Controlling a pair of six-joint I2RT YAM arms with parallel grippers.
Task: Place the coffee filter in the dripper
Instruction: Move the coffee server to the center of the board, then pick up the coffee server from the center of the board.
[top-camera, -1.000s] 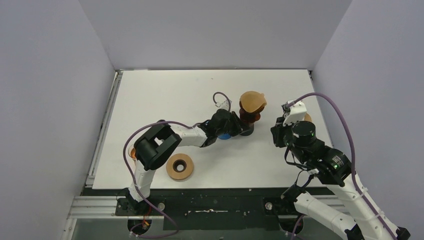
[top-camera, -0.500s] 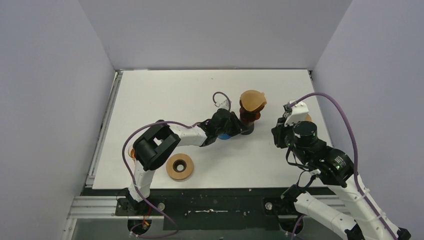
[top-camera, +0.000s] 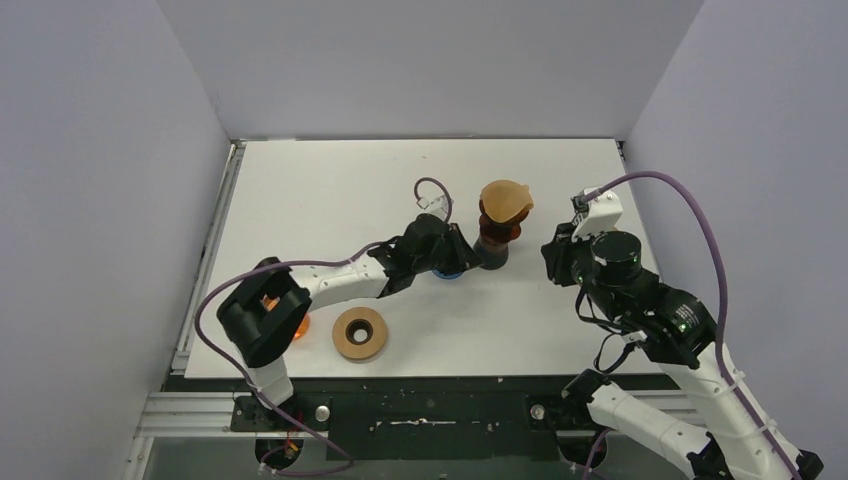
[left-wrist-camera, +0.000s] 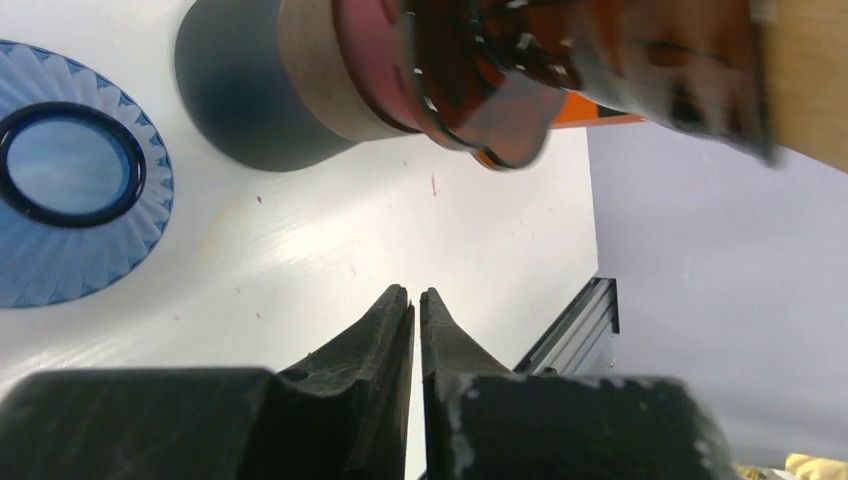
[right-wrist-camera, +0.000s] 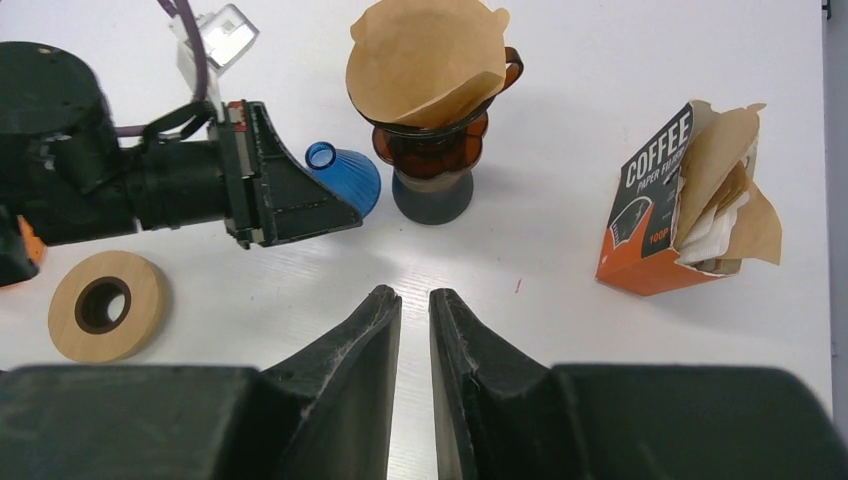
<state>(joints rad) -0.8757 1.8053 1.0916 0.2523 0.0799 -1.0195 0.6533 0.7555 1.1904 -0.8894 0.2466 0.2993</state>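
Observation:
A brown paper coffee filter (top-camera: 505, 198) sits open in the amber glass dripper (top-camera: 497, 232) on its dark grey stand; both show in the right wrist view, filter (right-wrist-camera: 425, 62) above dripper (right-wrist-camera: 432, 152). My left gripper (top-camera: 468, 257) is shut and empty, raised above the table just left of the stand. In its own view the shut gripper (left-wrist-camera: 415, 296) points below the dripper (left-wrist-camera: 520, 80). My right gripper (top-camera: 550, 264) is shut and empty, to the right of the dripper; in its own view it (right-wrist-camera: 414, 296) hovers above bare table.
A blue ribbed cone (right-wrist-camera: 345, 175) lies by the left gripper's tip, also in the left wrist view (left-wrist-camera: 70, 190). An orange coffee filter box (right-wrist-camera: 665, 205) with loose filters stands right of the dripper. A wooden ring (top-camera: 359, 332) lies near the front left.
The left arm has swung its elbow down and left and drawn its gripper slightly back from the stand. The right gripper has shifted a little up. The filter stays in the dripper.

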